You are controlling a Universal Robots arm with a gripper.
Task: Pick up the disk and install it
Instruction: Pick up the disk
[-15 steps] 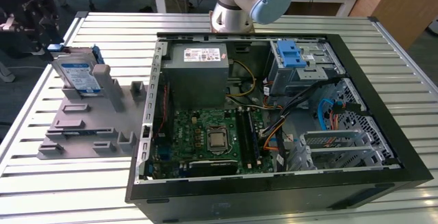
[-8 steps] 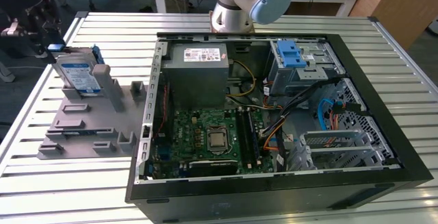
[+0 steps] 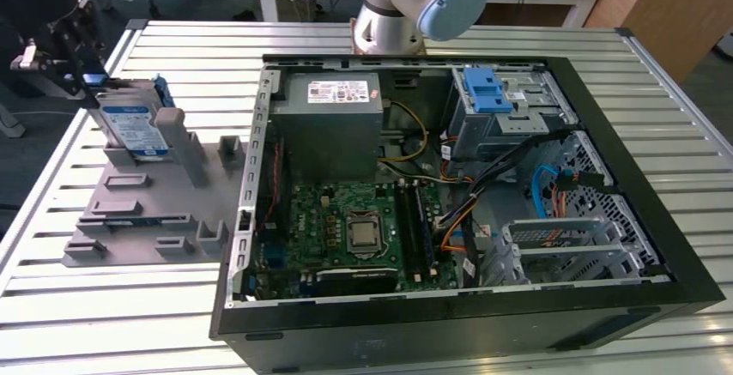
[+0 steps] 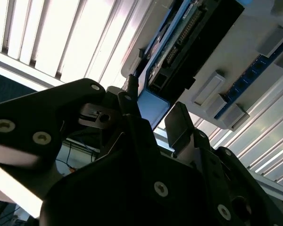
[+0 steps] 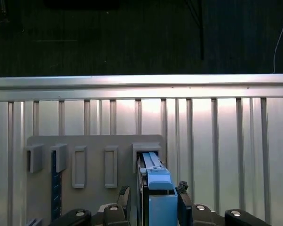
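Stood at pick-up step. Straddled disk (image 5: 151,162), upright in rack (image 5: 92,141) on counter (image 5: 217,141), with claw (image 5: 153,188) partly open, not clamped. Called for square, centred squeeze across its sides.

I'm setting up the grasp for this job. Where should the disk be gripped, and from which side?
Grip the disk at its free upper end, on the blue frame, coming from above and pinching across the two broad faces. It stands on edge in the grey holder, whose posts flank its lower part, so the top is likely the only open hold.
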